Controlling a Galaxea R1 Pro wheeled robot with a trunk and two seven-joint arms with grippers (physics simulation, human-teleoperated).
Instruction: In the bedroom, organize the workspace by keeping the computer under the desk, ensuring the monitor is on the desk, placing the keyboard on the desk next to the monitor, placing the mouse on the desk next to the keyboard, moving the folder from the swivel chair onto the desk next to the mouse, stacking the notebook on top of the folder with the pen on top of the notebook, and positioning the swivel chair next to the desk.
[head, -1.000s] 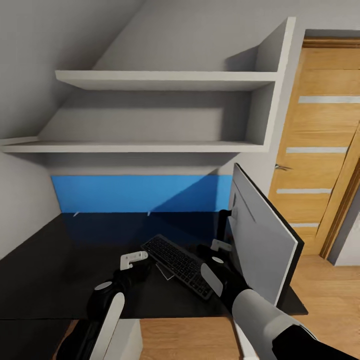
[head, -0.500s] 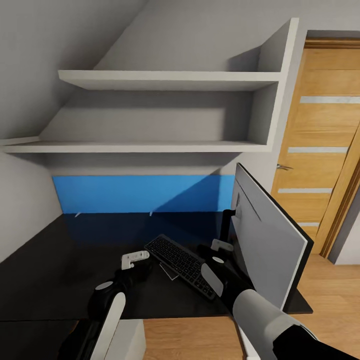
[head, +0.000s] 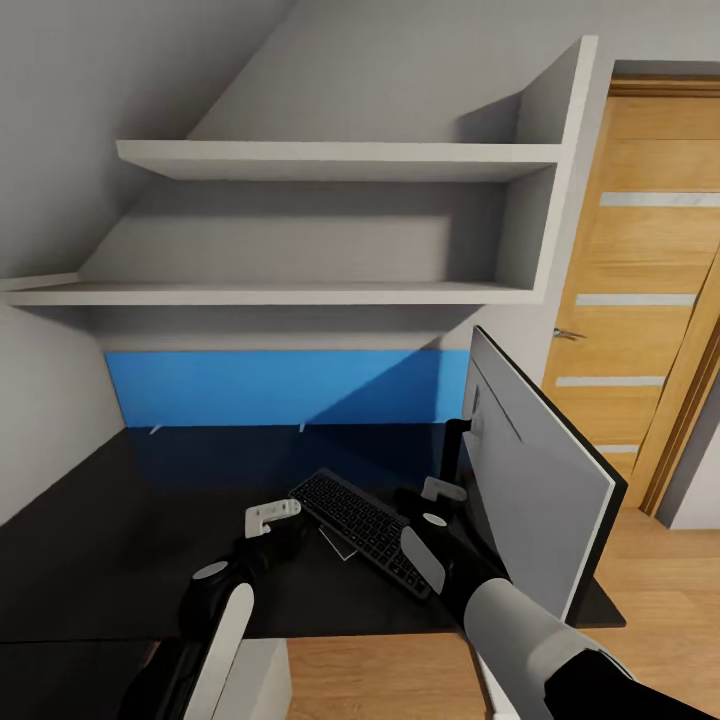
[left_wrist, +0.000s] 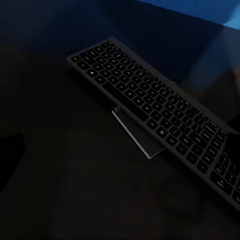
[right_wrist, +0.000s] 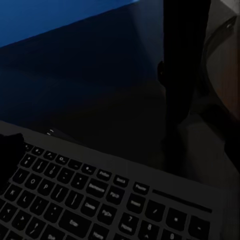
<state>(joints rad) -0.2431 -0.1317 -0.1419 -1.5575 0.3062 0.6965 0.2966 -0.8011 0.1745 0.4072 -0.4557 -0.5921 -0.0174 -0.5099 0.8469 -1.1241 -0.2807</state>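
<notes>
Keyboard placement was underway: the slim dark-keyed grey-framed keyboard (head: 362, 528) lay askew on the glossy black worktop (head: 120, 520); both claws' states couldn't be told; straightening beside the large black widescreen monitor (head: 530, 480) seemed next.

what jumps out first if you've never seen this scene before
The large flat monitor with a light grey back stands at the right end of the glossy black desk, its back turned toward the camera. Beside it a slim dark-keyed keyboard lies at an angle on the desk, with the left end effector and right end effector hovering at either side. Behind, a bright blue panel runs under pale grey wall shelves.
</notes>
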